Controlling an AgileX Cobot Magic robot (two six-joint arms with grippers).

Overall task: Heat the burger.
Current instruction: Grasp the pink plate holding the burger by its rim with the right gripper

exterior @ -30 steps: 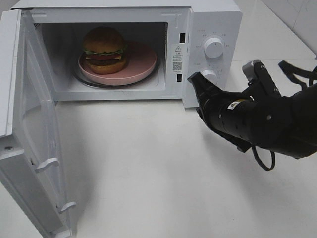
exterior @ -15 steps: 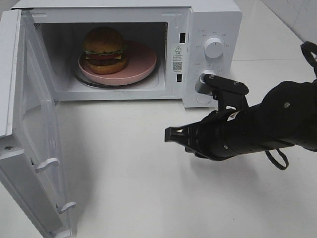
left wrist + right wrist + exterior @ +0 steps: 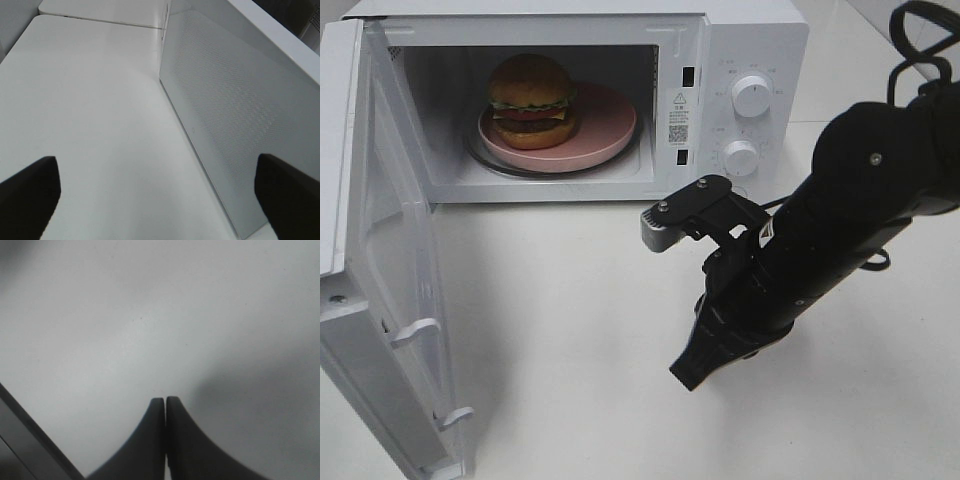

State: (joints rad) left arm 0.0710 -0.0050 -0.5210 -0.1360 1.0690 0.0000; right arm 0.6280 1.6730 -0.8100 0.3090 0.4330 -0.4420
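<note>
The burger (image 3: 530, 100) sits on its plate (image 3: 612, 124) inside the microwave (image 3: 755, 40), well beyond the right gripper (image 3: 686, 375), which is pinched shut and empty above the table (image 3: 570, 310). The left gripper (image 3: 159, 200) gapes wide, empty. Likely next: push the open door (image 3: 390, 250) closed.

Here's the right arm (image 3: 850, 210), coming in from the right side, elbow up, forearm angled steeply downward. At its end the right gripper (image 3: 686, 374) points down, its fingers (image 3: 150, 440) pressed flat together with nothing between them. Over on the other side, the left gripper (image 3: 157, 195) shows two dark fingertips (image 3: 30, 195) spread wide apart, gripping nothing.
</note>
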